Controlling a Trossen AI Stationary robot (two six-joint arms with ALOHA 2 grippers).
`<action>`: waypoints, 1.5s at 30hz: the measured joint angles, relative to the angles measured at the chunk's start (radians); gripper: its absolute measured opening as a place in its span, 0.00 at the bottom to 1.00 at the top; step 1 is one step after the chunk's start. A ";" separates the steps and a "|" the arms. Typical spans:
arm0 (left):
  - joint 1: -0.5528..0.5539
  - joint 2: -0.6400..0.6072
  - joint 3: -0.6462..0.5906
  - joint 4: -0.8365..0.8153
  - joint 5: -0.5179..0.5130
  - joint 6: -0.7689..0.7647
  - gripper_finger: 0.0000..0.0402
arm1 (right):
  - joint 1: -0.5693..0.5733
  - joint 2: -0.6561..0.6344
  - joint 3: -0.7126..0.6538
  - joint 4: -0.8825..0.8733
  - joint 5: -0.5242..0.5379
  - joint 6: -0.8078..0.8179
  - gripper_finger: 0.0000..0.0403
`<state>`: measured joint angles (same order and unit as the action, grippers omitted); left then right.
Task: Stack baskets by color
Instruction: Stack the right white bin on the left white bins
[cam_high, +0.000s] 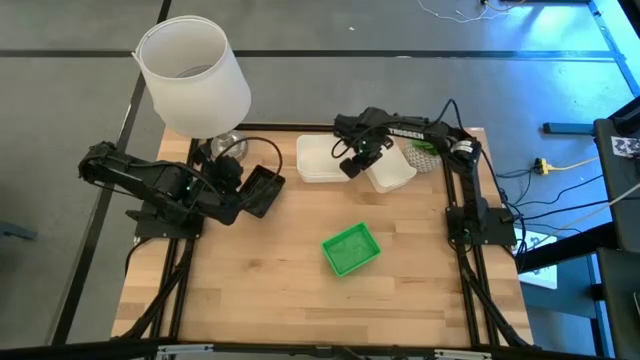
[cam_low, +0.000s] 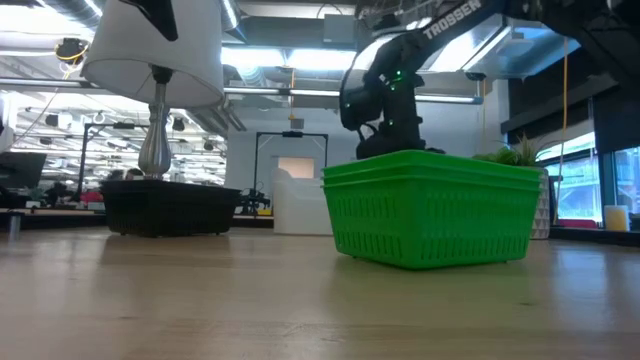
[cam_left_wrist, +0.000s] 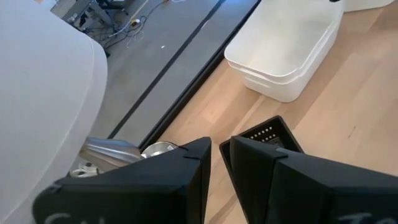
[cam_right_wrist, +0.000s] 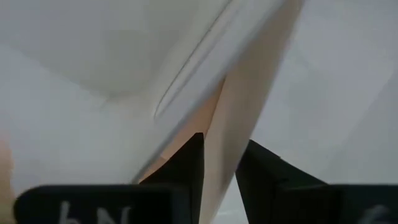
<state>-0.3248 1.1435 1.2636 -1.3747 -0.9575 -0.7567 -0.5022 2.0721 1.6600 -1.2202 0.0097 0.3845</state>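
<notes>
My left gripper is at the table's left, part open and empty, well above a black mesh basket. Two white baskets sit nested at the far middle. A third white basket lies askew to their right. My right gripper points down between them, open. Its fingers straddle the third basket's left wall. A green basket rests on its base at mid-table and shows two stacked rims in the low view. My left gripper is clear of the black basket, with nothing between its two fingers. The fingers slant down from the table's left. The basket looks level. Its underside rests on the table. My right gripper: I cannot tell whether a finger touches the white wall.
A lamp with a large white shade stands at the far left corner, its metal base just beyond the left gripper. A small potted plant stands to the right of the third white basket. Bare wood lies toward the near edge.
</notes>
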 joint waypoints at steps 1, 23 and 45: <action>0.000 0.000 0.000 0.000 0.005 0.000 0.14 | 0.000 0.007 0.000 0.001 0.000 -0.001 0.21; 0.000 0.000 0.000 0.000 0.010 0.000 0.14 | 0.002 0.030 0.028 -0.067 -0.010 -0.125 0.01; -0.001 0.000 0.000 0.000 0.029 0.012 0.14 | 0.062 0.026 0.581 -0.349 0.107 -0.367 0.00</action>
<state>-0.3256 1.1435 1.2636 -1.3750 -0.9287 -0.7452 -0.4400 2.0983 2.2406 -1.5697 0.1167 0.0178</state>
